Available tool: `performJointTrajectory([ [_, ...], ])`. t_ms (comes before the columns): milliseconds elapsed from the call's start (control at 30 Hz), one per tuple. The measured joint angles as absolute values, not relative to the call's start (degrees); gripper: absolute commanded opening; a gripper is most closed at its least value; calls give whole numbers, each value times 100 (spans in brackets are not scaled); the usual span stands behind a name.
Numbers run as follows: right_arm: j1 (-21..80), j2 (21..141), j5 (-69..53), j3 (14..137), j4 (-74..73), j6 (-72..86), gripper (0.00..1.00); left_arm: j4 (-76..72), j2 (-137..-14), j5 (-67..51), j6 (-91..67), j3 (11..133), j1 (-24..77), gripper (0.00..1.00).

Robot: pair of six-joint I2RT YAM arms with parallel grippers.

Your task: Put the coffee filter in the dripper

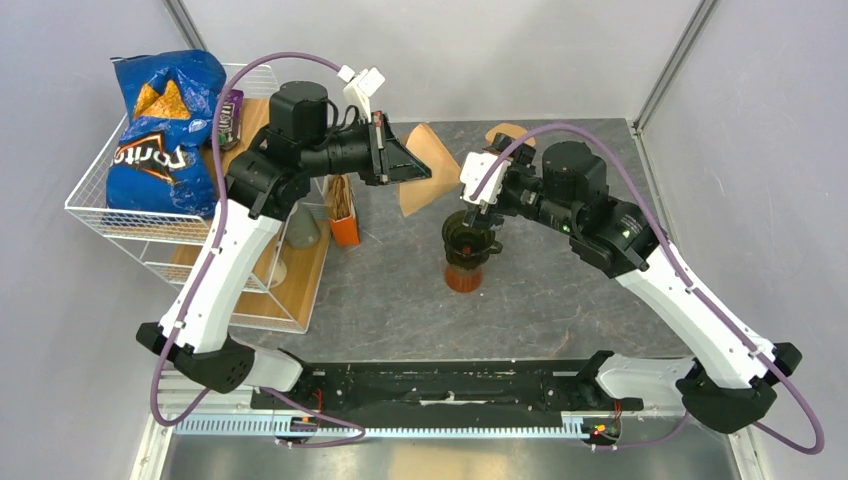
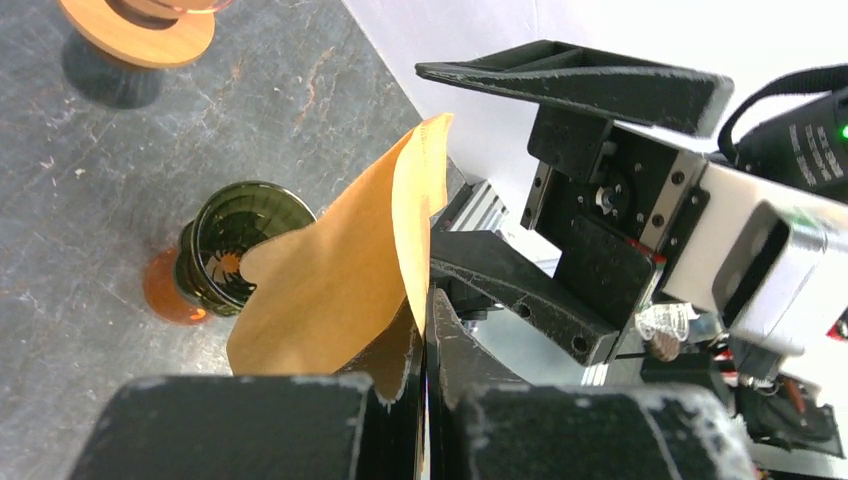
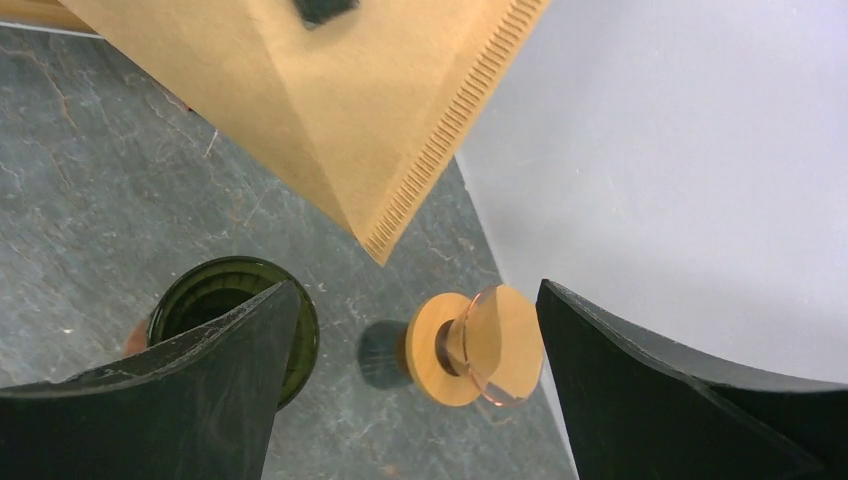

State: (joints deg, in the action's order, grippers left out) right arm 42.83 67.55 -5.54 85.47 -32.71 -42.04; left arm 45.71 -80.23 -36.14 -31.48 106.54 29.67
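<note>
From above, the left gripper (image 1: 412, 172) pinches the coffee filter (image 1: 428, 150) in air, toward the far edge of the table (image 1: 400, 300) from the dripper (image 1: 465, 240). Its wrist view shows only an edge held, so we fear slipping. In the right wrist view the right gripper (image 3: 417, 295), spread wide above the dripper, may obstruct.

On my feed I count one filter (image 1: 437, 152), one dripper (image 1: 466, 240), one glass cone (image 3: 480, 345), one basket (image 1: 100, 215), one chip bag (image 1: 160, 130), one purple packet (image 1: 230, 115), one orange holder (image 1: 345, 228) and two arms (image 1: 235, 260) (image 1: 690, 300).
</note>
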Motion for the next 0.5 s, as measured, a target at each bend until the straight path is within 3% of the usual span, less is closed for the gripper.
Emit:
performJointTrajectory([
  [500,4609,7098,-572,8554,-3107,-4764,99,4493,-7992,-3352,-3964,10204,2965,2],
])
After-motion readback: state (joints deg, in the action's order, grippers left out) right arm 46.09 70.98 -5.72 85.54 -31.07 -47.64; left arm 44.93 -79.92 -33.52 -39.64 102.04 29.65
